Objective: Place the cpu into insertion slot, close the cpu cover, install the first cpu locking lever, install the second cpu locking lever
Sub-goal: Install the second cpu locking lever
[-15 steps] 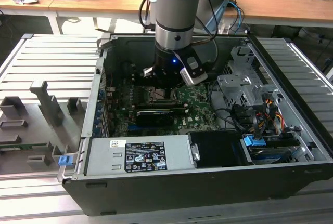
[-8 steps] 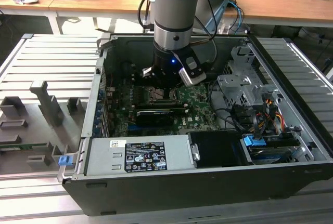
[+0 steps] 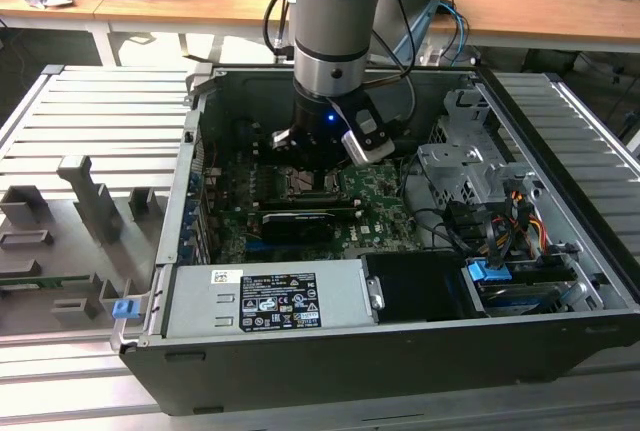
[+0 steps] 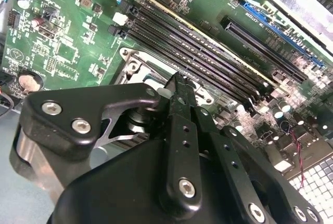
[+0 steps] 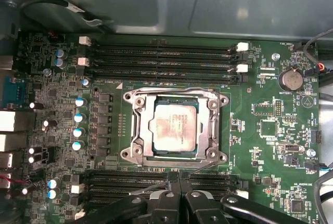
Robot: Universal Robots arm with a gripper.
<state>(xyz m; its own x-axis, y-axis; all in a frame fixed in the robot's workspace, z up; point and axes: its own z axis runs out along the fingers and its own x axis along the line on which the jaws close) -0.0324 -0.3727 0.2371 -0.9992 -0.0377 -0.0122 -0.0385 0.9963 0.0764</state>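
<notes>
My gripper hangs low over the green board, just beside the socket. My fingers are pressed together and they pinch nothing.

The chip already lies in the socket, flat, its pale silvery-tan face up, with a reddish tint across the middle. The cover, a thin grey metal frame, seems to lie down around it, so the chip shows through the window. A thin wire lever sticks out near my fingertips, between the socket and the black memory slots. I think this lever is not locked yet.

What can go wrong: if I push the lever at a bad angle, my closed tips may slide off the thin wire and hit the memory slots or small parts on the board. If the chip sits a little crooked, pressing the cover could bend the pins under it. I cannot tell from here whether the other lever is already hooked.
</notes>
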